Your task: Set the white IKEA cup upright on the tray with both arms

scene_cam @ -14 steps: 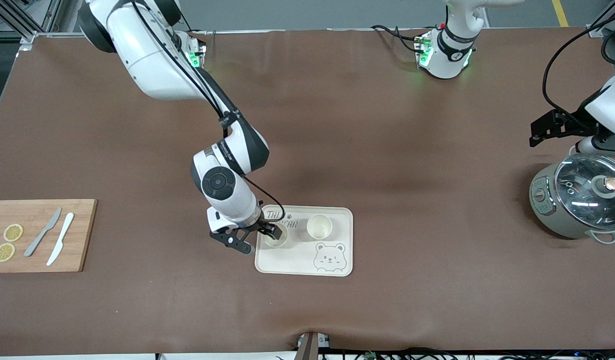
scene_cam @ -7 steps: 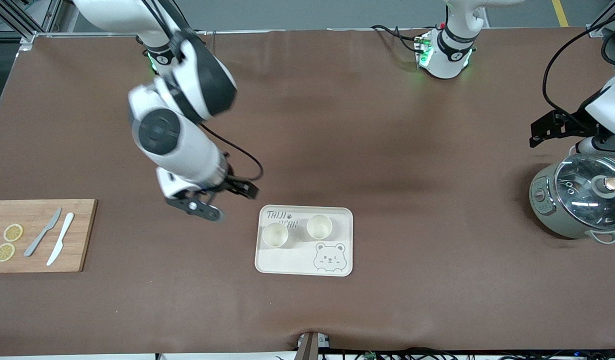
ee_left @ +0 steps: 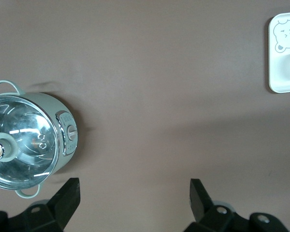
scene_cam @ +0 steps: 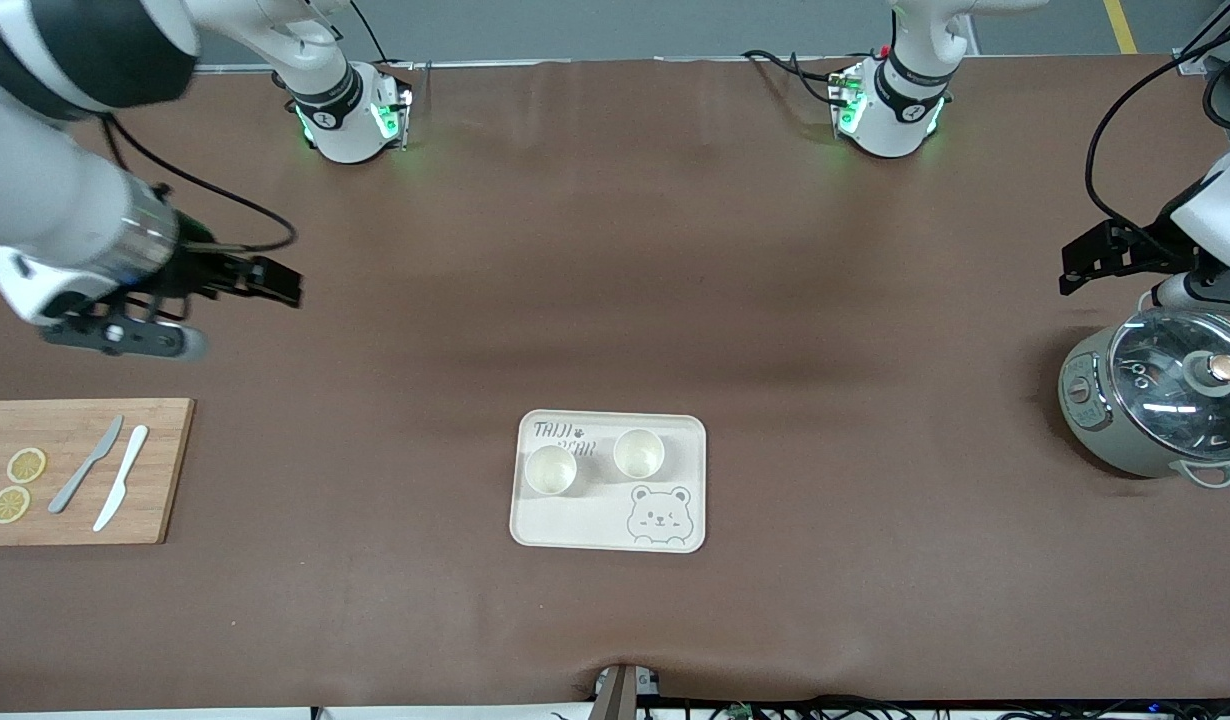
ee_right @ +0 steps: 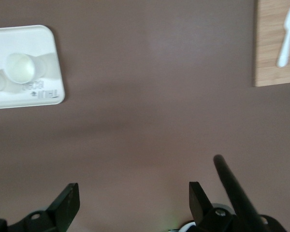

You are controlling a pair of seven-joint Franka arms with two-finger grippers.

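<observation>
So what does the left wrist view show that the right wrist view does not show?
Only the left wrist view shows the cooker with a glass lid and the bear face on the tray. Only the right wrist view shows the wooden cutting board, a white knife on it, and an upright cup on the tray. Both show the tray, the brown table and that arm's own open tool.

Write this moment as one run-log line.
cups: both upright on tray | right gripper: open, empty, over bare table | left gripper: open, empty, waits above table beside pot
</observation>
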